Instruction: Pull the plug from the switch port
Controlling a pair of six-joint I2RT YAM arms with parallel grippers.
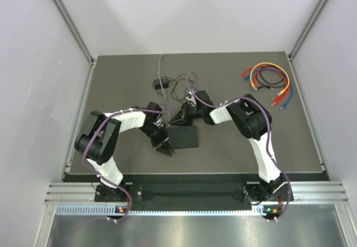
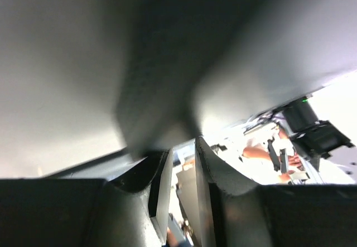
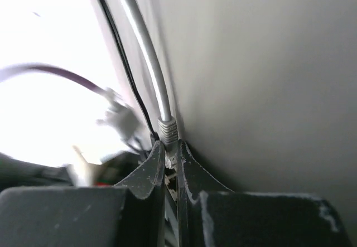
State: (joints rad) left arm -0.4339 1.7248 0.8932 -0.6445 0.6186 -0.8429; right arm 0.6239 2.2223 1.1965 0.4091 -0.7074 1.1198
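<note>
The right gripper (image 3: 170, 149) is pressing its two fingers (image 3: 146, 172) together on the plug (image 3: 168, 129), pinching the clear tip while the grey boot is sticking out just past the fingertips. From that boot a grey cable (image 3: 142, 46) is running straight away from the wrist, with a thin black cable (image 3: 120, 52) lying alongside it and a purple cable (image 3: 56, 74) looping through the washed-out bright area to the left. Seen from above, this gripper is hovering at the far long edge of the switch (image 1: 184, 137), which is lying flat near the middle of the dark table (image 1: 122, 80), a little toward the arms; the sockets are hidden under the gripper, so whether the plug is sitting in its port cannot be told. The left gripper (image 1: 165, 148) is reaching in at the switch's near-left corner. In its own wrist view its fingers (image 2: 215, 191) are standing partly apart with a narrow gap between them, but everything beyond the tips is blurring into grey and dark shapes, so whether they are clamping the switch or merely spread beside it cannot be told. Farther back, a small black power adapter (image 1: 162, 83) with thin tangled leads is lying beyond the switch, and a coil of coloured cables (image 1: 269, 82) is resting well apart at the far-right corner.
</note>
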